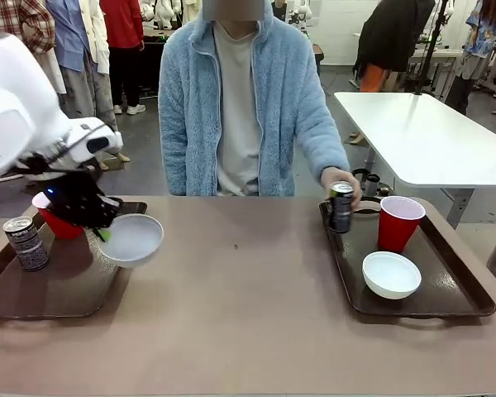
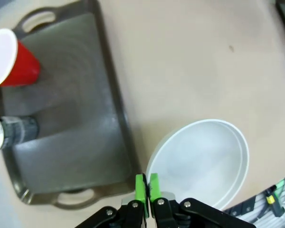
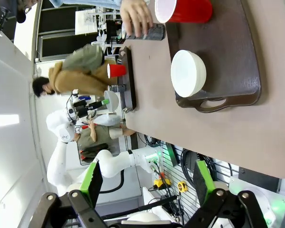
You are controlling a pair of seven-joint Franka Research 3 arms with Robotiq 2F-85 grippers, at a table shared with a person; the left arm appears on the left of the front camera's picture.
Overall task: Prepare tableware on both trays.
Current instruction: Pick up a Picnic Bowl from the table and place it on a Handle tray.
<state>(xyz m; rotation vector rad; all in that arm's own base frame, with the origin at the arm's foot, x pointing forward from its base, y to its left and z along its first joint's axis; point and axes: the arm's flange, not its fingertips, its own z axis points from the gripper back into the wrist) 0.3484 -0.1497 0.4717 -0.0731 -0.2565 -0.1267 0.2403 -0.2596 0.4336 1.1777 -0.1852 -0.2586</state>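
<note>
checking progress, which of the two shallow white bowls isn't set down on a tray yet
The shallow round white bowl pinched by the left gripper, held above the table; the other white bowl rests in the right-hand dark brown tray.

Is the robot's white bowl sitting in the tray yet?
Not yet. The left tool pinches the bowl by its rim and holds it in the air, tilted, over the left tray's edge.
</note>
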